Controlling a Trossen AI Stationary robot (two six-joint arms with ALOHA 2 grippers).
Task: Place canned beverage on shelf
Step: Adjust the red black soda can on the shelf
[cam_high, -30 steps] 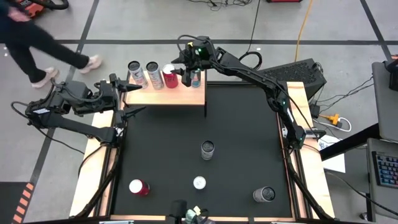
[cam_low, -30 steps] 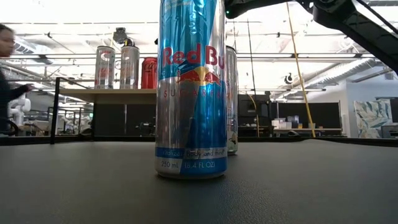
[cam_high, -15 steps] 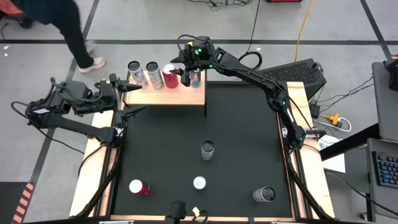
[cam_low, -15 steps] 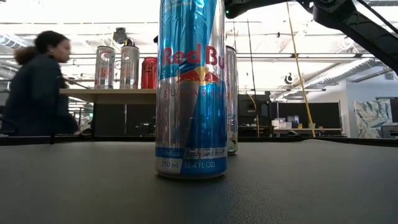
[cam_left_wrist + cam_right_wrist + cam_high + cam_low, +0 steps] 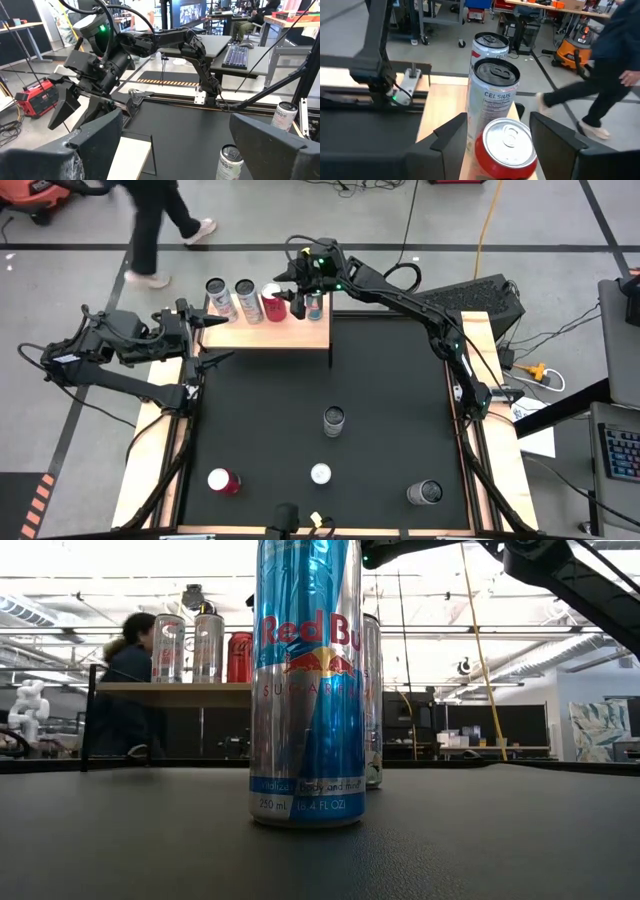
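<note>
The shelf (image 5: 290, 332) is a light wooden top at the table's far edge. On it stand two silver cans (image 5: 229, 295) and a red can (image 5: 272, 302). My right gripper (image 5: 291, 302) is open over the shelf. In the right wrist view its fingers (image 5: 451, 137) stand on either side of the red can (image 5: 506, 142), with gaps showing, and the silver Celsius cans (image 5: 492, 95) lie beyond. Another can (image 5: 315, 306) shows just under the right wrist. My left gripper (image 5: 212, 338) is open and empty at the shelf's left end, and also shows in its own wrist view (image 5: 175, 150).
Four cans stand on the black mat: a silver one (image 5: 333, 420), a Red Bull can (image 5: 320, 474) that fills the low view (image 5: 305, 680), a red one (image 5: 222, 480) and a silver one (image 5: 424, 493). A person (image 5: 160, 220) walks beyond the far edge.
Neither arm and none of the cans has moved. The person beyond the table's far edge has walked from left toward the right.
</note>
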